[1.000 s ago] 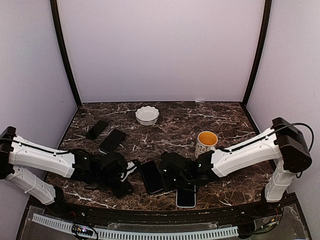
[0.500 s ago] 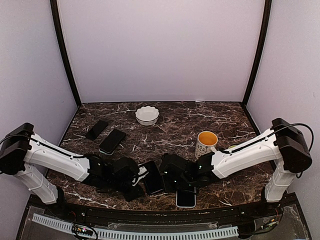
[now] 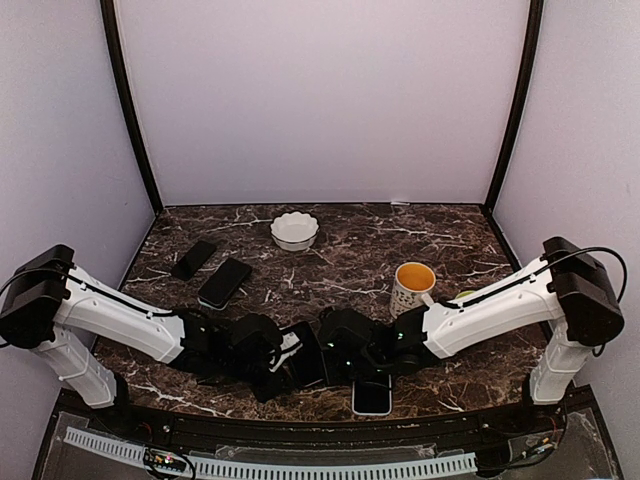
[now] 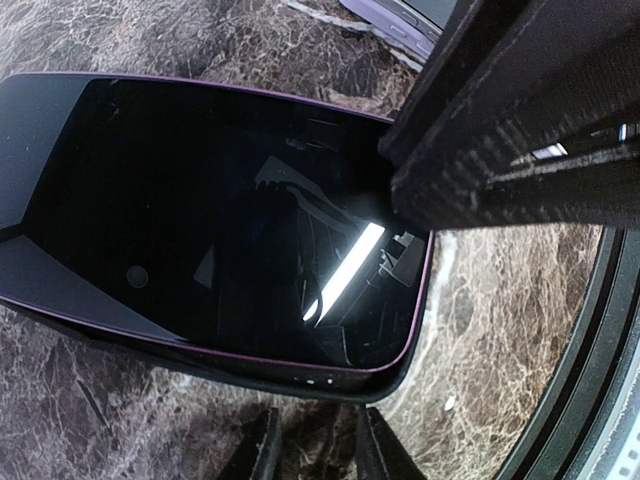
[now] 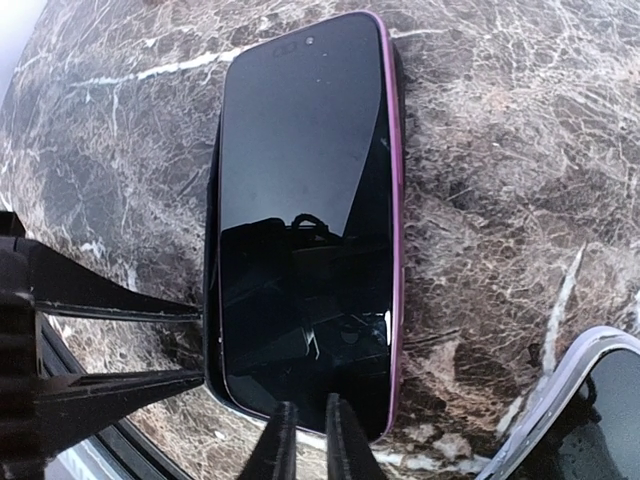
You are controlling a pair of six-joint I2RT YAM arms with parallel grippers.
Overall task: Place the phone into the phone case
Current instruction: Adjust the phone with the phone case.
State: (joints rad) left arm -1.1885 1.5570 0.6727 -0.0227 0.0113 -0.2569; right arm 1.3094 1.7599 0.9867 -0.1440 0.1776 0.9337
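Purple-edged glass: the phone (image 5: 300,200) lies face up on the marble table (image 5: 480,150), near the front edge, between my two arms.
Case: a dark rim shows under one long side of the phone. I take it for the case (image 5: 212,300), but I cannot tell if the phone is pressed fully home.
Long axis: it runs straight away from my right claw (image 5: 309,405), whose tips sit over the near short end.
Right claw: fingers almost together, nothing between them.
Left claw (image 4: 318,415): a narrow gap, holding nothing. It meets the phone's long side square on, and I cannot tell if the tips touch.
Nearer arm: the right is over the phone, the left beside it.
Next, I judge: press down while the left steadies.
Around: a white-edged phone (image 5: 590,410) just beside; mug (image 3: 414,283) and bowl (image 3: 294,230) well apart.
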